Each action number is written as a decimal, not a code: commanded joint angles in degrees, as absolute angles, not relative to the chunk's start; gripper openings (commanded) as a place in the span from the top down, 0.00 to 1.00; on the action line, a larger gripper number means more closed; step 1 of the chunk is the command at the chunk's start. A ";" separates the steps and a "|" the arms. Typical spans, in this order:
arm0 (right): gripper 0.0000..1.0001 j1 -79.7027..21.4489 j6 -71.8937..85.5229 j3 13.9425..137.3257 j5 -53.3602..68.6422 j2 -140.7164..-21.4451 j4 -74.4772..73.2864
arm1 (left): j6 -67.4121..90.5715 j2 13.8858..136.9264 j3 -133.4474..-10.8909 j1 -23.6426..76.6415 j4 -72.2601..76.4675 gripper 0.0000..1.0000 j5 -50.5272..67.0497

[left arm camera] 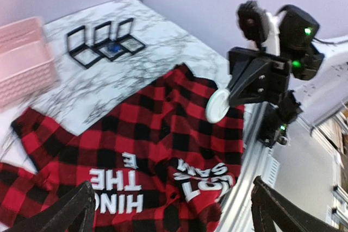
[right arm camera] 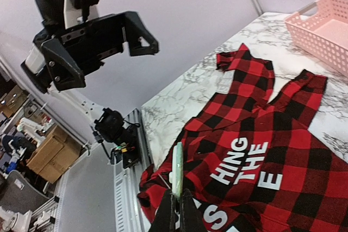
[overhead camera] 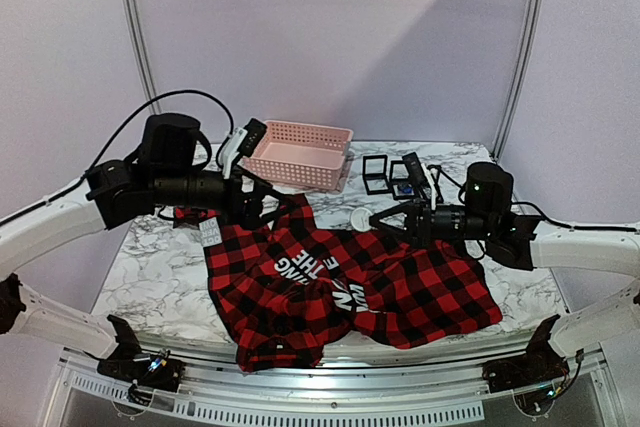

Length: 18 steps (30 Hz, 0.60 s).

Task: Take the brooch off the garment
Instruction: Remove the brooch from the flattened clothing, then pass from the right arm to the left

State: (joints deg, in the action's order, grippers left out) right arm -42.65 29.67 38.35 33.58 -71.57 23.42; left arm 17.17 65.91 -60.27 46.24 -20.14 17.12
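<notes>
We note shirt (overhead camera: 350,287): soft matt woven cloth, white print flat | table (overhead camera: 160,267): smooth marble-look top, faint sheen | basket (overhead camera: 290,169): pink perforated plastic, matt | brooch (left arm camera: 219,105): smooth white disc, looks plastic | cases (overhead camera: 390,177): black matt frames

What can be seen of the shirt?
The shirt is red-and-black plaid, flannel by its look, with white block lettering and a small white label near one edge. It lies rumpled and partly folded over itself on the marble table, its lower edge near the table's front. The open left hand hangs above it without touching. The right hand, shut on the round white brooch, seems clear of the cloth.
</notes>
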 commanded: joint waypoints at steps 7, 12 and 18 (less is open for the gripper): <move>1.00 -43.52 30.37 45.87 45.71 -75.54 18.73 | 3.00 76.45 -65.20 45.62 -21.97 0.07 40.54; 1.00 -44.40 30.41 48.64 48.74 -79.06 19.00 | 4.47 77.66 -62.57 45.62 -18.83 0.16 43.71; 1.00 -45.64 29.94 51.41 50.42 -82.58 18.00 | 6.58 78.97 -61.21 45.70 -16.65 0.32 47.11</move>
State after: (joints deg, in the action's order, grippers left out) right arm -44.77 30.20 49.10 48.07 -80.55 19.75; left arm 5.89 77.62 -62.11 46.00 -19.09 43.18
